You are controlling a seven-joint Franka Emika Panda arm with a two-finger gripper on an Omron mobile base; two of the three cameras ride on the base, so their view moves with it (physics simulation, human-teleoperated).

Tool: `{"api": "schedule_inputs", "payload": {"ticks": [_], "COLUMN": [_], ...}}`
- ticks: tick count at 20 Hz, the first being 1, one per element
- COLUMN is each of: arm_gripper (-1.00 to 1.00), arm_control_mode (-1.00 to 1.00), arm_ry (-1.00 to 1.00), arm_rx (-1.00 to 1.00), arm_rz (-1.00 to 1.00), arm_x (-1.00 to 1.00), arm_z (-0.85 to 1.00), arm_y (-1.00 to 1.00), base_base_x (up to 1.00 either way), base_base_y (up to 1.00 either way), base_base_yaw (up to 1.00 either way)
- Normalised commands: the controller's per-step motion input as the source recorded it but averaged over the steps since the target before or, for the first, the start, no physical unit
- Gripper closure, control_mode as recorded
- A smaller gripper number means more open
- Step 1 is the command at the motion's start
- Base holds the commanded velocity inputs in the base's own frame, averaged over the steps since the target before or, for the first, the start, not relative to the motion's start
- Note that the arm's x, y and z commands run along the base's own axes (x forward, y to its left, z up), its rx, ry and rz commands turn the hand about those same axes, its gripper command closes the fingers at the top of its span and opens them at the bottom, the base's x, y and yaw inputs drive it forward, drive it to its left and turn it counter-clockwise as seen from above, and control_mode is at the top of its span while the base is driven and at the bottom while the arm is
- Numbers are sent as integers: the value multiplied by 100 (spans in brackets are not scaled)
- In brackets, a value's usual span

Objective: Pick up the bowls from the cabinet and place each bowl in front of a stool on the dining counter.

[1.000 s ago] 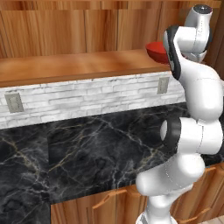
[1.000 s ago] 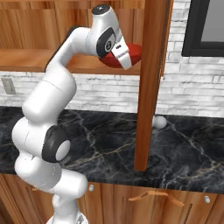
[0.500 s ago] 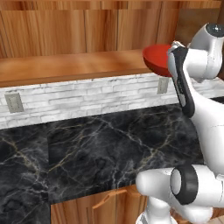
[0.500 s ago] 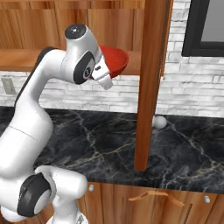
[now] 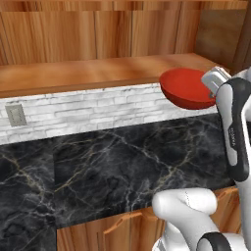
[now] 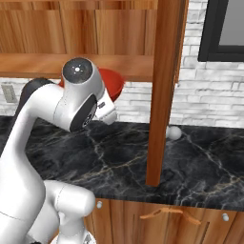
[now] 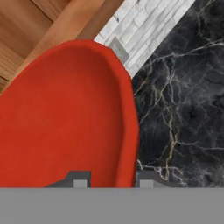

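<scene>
The glossy red bowl [image 5: 186, 88] hangs tilted just in front of the cabinet's plank shelf [image 5: 88, 73], above the black wall counter. My gripper [image 5: 212, 82] is shut on its right rim. In the hand view the red bowl [image 7: 65, 122] spreads across the left, and my gripper [image 7: 113, 179] pinches the rim with one fingertip [image 7: 78, 179] inside and the other outside. From the right base view a slice of the bowl [image 6: 116, 81] shows behind my wrist and gripper, below the shelf [image 6: 38, 64]. The stool and the dining counter are out of view.
A black marble wall counter [image 5: 122, 162] runs under the shelf, backed by white brick with an outlet [image 5: 16, 115]. An open cabinet door [image 6: 162, 90], seen edge-on, hangs above the counter right of my arm, with its small white knob on the far side. Base cabinet handles sit below.
The red bowl, still in my grip, has come off the shelf, dropping lower and out over the wall counter. My arm has swung round with it.
</scene>
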Motion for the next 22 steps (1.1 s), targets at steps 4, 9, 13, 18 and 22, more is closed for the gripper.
{"api": "schedule_inputs", "payload": {"ticks": [4, 9, 13, 18, 22], "arm_gripper": [100, 100, 100, 100, 100], "arm_control_mode": [-100, 100, 100, 100, 100], "arm_ry": [0, 4, 0, 0, 0], "arm_rx": [0, 0, 0, 0, 0], "arm_rz": [7, 5, 0, 0, 0], "arm_x": [-97, -37, 0, 0, 0], "arm_z": [-11, -37, 0, 0, 0], "arm_y": [11, 13, 0, 0, 0], "base_base_x": [0, -8, -89, -98, -74], "base_base_y": [0, 0, -1, -29, -44], "base_base_yaw": [0, 0, -1, -13, -30]}}
